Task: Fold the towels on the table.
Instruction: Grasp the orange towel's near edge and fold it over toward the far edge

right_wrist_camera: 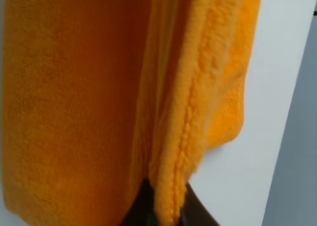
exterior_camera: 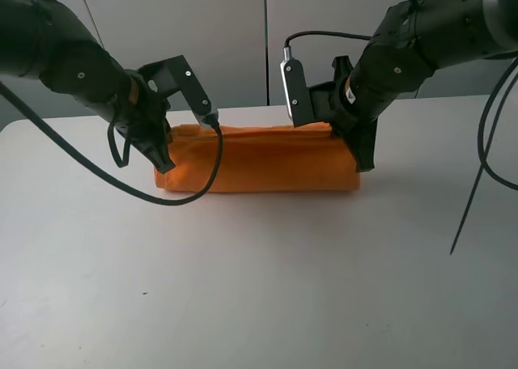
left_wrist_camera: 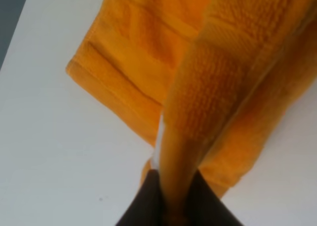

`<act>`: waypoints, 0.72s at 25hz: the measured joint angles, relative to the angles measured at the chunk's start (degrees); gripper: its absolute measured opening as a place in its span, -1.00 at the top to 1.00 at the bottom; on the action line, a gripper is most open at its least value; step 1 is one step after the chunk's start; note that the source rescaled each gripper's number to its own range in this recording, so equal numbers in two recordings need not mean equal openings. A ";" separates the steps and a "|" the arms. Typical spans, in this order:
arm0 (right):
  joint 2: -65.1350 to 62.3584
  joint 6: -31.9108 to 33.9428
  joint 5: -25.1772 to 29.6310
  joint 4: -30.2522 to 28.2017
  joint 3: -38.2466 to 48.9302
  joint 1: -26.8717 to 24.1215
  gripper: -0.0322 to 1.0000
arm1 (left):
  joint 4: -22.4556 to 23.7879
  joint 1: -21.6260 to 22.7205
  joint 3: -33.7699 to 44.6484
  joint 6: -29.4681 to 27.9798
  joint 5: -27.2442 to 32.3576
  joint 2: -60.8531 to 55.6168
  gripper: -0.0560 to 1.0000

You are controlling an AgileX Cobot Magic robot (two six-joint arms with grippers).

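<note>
Pinched between dark fingertips (left_wrist_camera: 143, 203) close to each wrist lens is one bright orange soft microfibre towel (exterior_camera: 259, 160), the only cloth in sight. It is doubled over into a long band lying crosswise at about twelve o'clock from the middle of the large plain white smooth-topped table (exterior_camera: 259, 296), near the far edge. One stitched hem band (left_wrist_camera: 111, 84) runs along its spread lower layer, and a sliver of one small white label (left_wrist_camera: 159, 137) peeks out beside the gathered fold in the left wrist view; its print cannot be read. Two grippers hold it. The black left gripper (exterior_camera: 166, 160) is clenched on the nine o'clock end, and the black right gripper (exterior_camera: 364, 160) is clenched on the three o'clock end, with a stitched edge running up from between its fingers. Each arm carries one boxy wrist camera (exterior_camera: 293, 90) above the cloth. One thick black cable (exterior_camera: 121, 183) loops from the left arm down across the tabletop to the towel's front, and thinner black leads (exterior_camera: 486, 154) hang at three o'clock. Grey wall panels (exterior_camera: 243, 29) stand behind the table.
</note>
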 joint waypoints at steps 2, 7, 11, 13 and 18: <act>0.00 0.14 -1.23 -0.30 -0.19 -0.72 0.94 | 3.65 0.12 0.00 -4.80 -1.71 1.20 0.89; 0.00 0.31 -4.38 -1.97 -0.22 -2.80 0.94 | 7.84 1.55 0.00 -9.98 -6.83 2.29 0.89; 0.48 0.52 -7.85 -3.20 -0.22 -4.54 0.94 | 8.78 2.27 0.00 -10.43 -9.12 3.42 0.89; 1.15 0.52 -8.84 -3.42 -0.22 -5.10 0.94 | 9.30 2.40 0.00 -11.03 -9.76 4.08 0.89; 4.84 0.79 -9.90 -4.81 -0.45 -5.49 0.94 | 9.79 3.38 0.00 -11.92 -11.76 5.73 0.89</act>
